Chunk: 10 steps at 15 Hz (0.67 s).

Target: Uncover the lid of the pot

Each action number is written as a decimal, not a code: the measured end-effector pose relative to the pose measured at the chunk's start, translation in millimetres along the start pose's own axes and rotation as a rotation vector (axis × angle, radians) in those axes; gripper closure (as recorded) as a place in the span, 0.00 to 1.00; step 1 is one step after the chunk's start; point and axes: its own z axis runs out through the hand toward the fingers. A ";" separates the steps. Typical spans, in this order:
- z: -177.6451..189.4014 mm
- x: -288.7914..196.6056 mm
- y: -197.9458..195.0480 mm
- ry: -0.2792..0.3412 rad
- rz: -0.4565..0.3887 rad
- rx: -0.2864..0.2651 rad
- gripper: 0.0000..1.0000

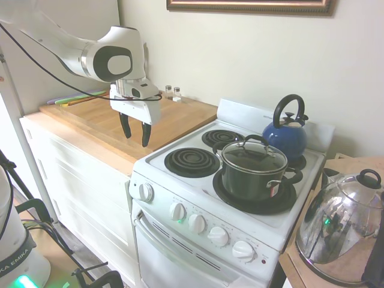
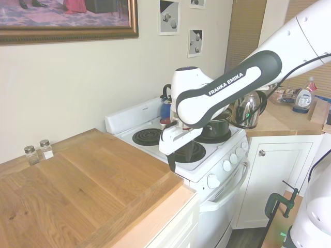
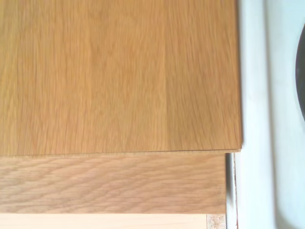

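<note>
Hovering over the wooden worktop [image 1: 96,117], our tool [image 1: 135,133] hangs spread and empty — well apart from the round glass lid [image 1: 254,155] resting on the dark pot [image 1: 252,180].

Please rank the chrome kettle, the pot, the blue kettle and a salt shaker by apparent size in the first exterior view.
1. Chrome kettle, though nearest the camera.
2. Pot.
3. Blue kettle.
4. Salt shaker, farthest away.

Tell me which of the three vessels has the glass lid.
The dark pot on the front right burner; its lid is clear glass with a black handle. The blue kettle and chrome kettle have none.
</note>
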 end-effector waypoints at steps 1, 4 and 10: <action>0.3 0.0 0.0 0.000 -0.002 -0.001 0.00; -7.0 3.3 0.6 0.017 0.005 0.030 0.00; -86.0 20.3 71.9 0.041 0.088 0.213 0.00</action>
